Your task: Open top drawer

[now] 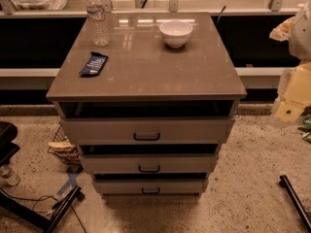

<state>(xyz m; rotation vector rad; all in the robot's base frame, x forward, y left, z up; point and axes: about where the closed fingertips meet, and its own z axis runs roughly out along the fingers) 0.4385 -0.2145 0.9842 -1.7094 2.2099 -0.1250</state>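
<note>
The top drawer [194, 129], a wide light grey one with a tall front and a small black loop handle [146, 136] at its centre, is sitting directly under the brown stone-look counter [155, 69]. A dark band is showing between the two. How far the drawer is standing out cannot be told.

The pale cream pincer [291, 103] is hanging at the picture's right edge, well to the right of the top drawer and apart from it. It is touching nothing on the cabinet and holding nothing that can be seen. Whether it is wide or narrow cannot be told.

Below the top drawer, two narrower grey drawers [180, 164] are sitting one under the other. Above the top drawer, a clear plastic water bottle [97, 18], a flat dark blue snack packet [93, 64] and a round white bowl [175, 32] are resting on the counter.
</note>
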